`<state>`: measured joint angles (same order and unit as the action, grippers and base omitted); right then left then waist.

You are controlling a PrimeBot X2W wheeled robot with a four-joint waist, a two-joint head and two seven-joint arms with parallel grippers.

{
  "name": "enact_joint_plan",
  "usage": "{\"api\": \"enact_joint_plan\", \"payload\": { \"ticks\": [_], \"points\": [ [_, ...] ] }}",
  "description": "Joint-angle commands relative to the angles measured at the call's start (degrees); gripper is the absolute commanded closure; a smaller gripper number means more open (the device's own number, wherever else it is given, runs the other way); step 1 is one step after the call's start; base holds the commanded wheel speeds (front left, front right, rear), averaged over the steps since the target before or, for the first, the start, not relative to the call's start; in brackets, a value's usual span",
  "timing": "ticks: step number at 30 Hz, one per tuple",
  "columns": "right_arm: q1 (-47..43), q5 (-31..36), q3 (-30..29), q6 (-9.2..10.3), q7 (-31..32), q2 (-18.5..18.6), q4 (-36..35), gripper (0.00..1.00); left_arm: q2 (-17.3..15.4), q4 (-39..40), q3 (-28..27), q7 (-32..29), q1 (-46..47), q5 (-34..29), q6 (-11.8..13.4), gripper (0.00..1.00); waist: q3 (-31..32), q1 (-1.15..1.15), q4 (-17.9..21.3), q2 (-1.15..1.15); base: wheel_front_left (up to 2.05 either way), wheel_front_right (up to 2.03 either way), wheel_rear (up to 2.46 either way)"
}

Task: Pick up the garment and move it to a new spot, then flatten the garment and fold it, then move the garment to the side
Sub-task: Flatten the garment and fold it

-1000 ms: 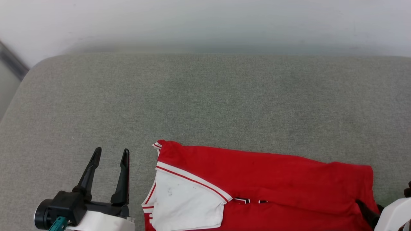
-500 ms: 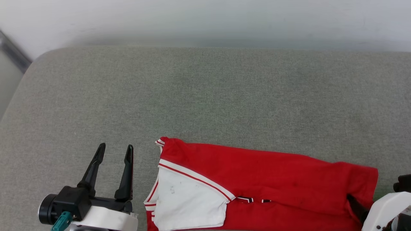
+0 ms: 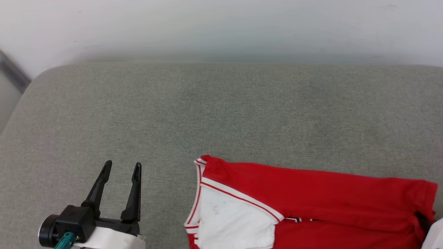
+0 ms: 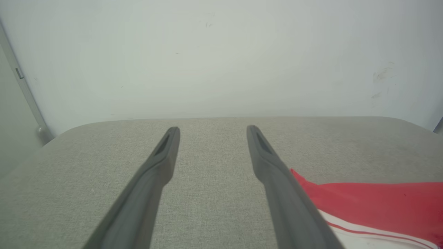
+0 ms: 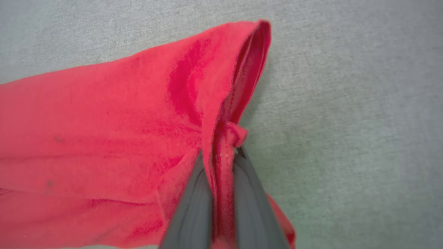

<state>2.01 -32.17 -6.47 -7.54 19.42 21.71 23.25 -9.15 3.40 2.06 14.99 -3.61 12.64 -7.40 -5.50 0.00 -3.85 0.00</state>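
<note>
At the near right of the grey fabric desk, the right gripper is clamped on the red hem end of the garment. The right wrist view shows a ridge of fabric pinched between its two closed fingers. Garment lies along the near edge, already folded into a long band, with the white sleeve on top at its left end. Left gripper hovers at near left, fingers spread, holding nothing, apart from the shirt.

Step looks like the last one: moving the folded garment to the side, here a drag to the right. Next move calls for a low, steady pull rightward so the fold keeps its shape, then a release. A one-end grip risks stretching or opening the band.

Versus one second ago: garment sits further right on the desk, with a wider gap to the left gripper and its right end almost at the frame edge. Left gripper looks unmoved. Head view has also tilted slightly.
</note>
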Motion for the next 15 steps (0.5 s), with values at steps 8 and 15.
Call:
{"api": "enact_joint_plan", "payload": {
  "ticks": [8, 15],
  "points": [
    [-1.3, 2.9, -0.5, 0.07, 0.8, 0.9, -5.0, 1.00, 0.4, -0.6, -0.1, 0.3, -1.0, 0.4, -0.1, 0.00, 1.2, 0.00, 0.7, 0.00, 0.00, 0.00, 0.00],
    [-4.8, 4.2, 2.3, 0.06, 7.7, -0.8, -17.1, 1.00, 0.7, -0.6, -0.2, 0.3, -1.8, 0.5, -0.1, 0.00, 3.1, 0.00, 0.5, 0.00, 0.00, 0.00, 0.00]
  ]
}}
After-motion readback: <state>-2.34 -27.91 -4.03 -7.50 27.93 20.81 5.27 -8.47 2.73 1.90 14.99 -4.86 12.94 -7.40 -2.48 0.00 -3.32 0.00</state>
